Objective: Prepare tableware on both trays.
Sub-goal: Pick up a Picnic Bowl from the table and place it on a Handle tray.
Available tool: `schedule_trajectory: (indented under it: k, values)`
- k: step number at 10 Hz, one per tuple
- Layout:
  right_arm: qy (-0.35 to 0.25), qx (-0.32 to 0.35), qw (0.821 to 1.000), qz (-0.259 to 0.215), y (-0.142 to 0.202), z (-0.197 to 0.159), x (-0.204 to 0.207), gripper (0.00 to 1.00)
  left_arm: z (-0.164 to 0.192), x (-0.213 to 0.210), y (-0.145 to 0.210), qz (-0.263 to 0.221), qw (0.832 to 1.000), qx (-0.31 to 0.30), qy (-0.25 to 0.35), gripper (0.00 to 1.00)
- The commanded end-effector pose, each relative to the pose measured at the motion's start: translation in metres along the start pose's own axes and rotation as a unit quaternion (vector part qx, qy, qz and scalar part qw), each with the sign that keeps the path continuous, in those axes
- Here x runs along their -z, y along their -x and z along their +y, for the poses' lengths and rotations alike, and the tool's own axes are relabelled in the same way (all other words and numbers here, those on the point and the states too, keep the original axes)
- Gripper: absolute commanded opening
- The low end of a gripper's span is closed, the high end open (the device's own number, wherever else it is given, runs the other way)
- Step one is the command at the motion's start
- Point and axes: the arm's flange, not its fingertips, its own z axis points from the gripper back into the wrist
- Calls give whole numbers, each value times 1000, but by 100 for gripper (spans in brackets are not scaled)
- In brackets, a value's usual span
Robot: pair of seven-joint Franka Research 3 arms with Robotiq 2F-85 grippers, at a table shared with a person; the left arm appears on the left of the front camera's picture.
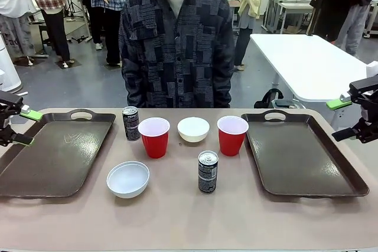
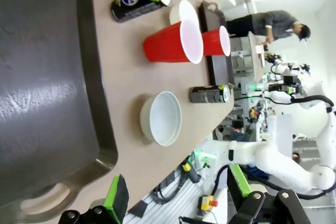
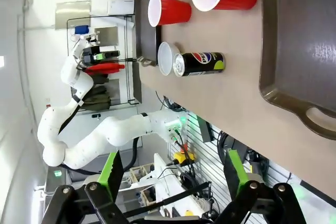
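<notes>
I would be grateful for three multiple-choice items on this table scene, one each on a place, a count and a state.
1. Where does the near can stand?
A. Stacked in a cup
B. On the table, between the left tray and the right tray
C. Inside a bowl

2. How many red cups stand on the table?
A. One
B. Four
C. Two

3. How do the left gripper and the right gripper stand?
A. Both open, holding nothing
B. Both shut on cans
C. One shut on a bowl

Key:
1 B, the near can rests on bare tabletop between the trays.
2 C, there are the left red cup and the right red cup, no more.
3 A, each wrist view shows spread fingers with nothing between them.
</notes>
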Motion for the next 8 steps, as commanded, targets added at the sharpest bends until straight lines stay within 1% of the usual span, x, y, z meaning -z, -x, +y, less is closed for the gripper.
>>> schedule_trajectory:
  k: [1,2,8]
  values:
    - [35,-5,999,4,4,2,5,100,-8,5,5,-30,999,1,-19,100]
    - [0,0,1000,0,0,0,0,100,0,0,0,0,1000,0,0,100]
    - [0,0,1000,0,0,0,0,100,0,0,0,0,1000,0,0,100]
